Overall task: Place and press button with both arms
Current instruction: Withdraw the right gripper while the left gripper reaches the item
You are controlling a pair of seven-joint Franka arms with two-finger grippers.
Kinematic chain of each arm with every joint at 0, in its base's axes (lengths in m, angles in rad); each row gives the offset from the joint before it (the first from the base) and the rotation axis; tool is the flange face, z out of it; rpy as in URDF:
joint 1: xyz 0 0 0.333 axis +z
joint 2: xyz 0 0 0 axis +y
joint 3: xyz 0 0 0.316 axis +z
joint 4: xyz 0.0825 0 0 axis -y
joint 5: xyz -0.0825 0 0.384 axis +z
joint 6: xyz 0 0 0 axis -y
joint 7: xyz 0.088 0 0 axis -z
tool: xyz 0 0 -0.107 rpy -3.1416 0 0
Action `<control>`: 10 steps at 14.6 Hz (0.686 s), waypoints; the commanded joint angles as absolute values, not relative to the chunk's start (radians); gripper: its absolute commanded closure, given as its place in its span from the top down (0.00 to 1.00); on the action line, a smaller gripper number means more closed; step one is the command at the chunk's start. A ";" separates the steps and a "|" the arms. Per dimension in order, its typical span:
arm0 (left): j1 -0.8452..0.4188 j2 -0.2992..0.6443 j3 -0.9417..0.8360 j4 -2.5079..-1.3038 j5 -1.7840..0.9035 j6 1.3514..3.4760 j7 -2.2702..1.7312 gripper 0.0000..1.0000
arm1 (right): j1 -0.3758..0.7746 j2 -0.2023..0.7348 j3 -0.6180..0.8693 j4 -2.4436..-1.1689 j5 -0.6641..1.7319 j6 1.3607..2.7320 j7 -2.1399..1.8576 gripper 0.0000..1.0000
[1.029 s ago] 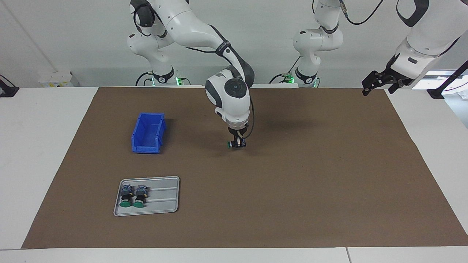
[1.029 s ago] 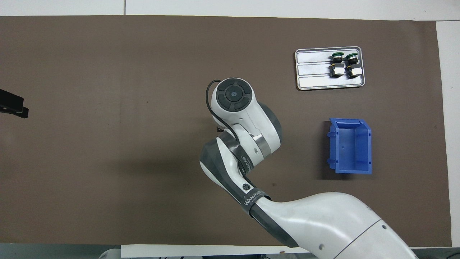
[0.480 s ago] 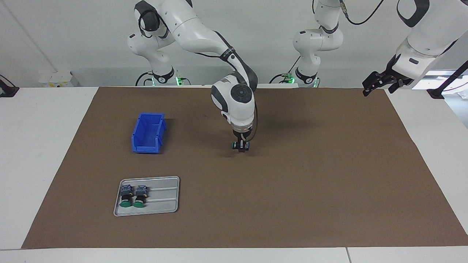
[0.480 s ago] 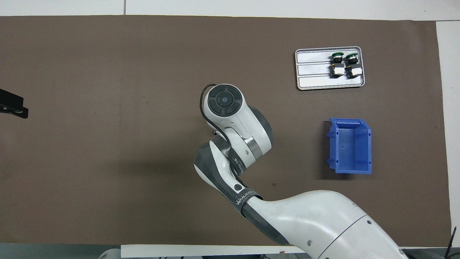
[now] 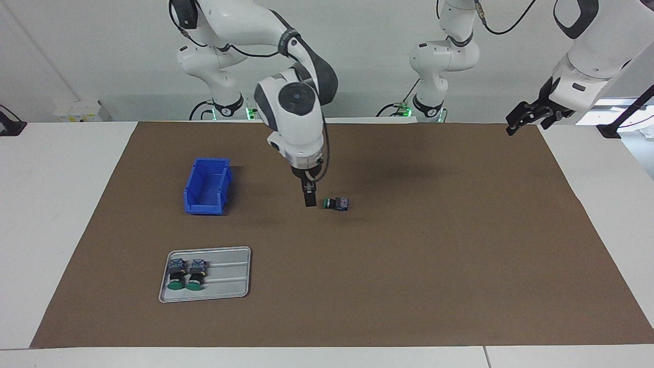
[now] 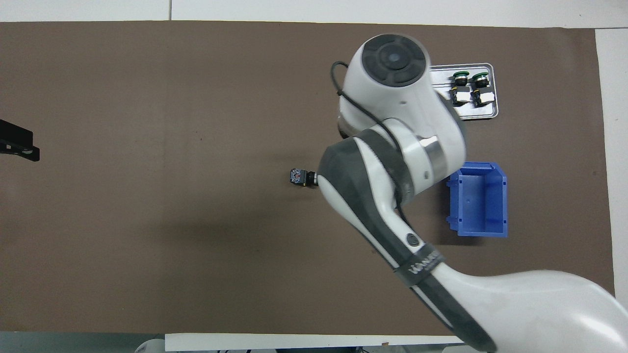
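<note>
Push-button switch (image 5: pixel 336 203) lies on its side mid-mat, free, cap toward the blue bin (image 5: pixel 207 186). R gripper (image 5: pixel 309 198) is well above the mat, empty; can't tell finger gap. L gripper (image 5: pixel 529 114) waits open at mat corner. Looks light, rigid; round body prob rolls, so grab the square block end.

**Arms: one at mid-table, one parked**

Right gripper (image 5: pixel 309 197) hangs well above the table's middle, wrist pointing straight down, holding nothing (finger gap unreadable). Left gripper (image 5: pixel 531 115) waits raised over the table corner by its base, jaws apart.
</note>
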State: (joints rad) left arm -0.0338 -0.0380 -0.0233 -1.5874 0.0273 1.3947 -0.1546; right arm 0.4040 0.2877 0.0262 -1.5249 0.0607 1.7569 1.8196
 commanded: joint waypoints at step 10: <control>-0.141 -0.095 -0.026 -1.687 0.012 1.437 -0.438 1.00 | -0.033 -0.012 0.029 -1.552 0.061 1.382 0.633 0.99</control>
State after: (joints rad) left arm -0.1115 -0.0690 -0.0312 -1.6467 0.0203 1.4110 -0.3630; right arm 0.0255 0.0299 0.0175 -1.5263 0.0601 1.3989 0.7897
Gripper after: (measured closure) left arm 0.000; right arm 0.009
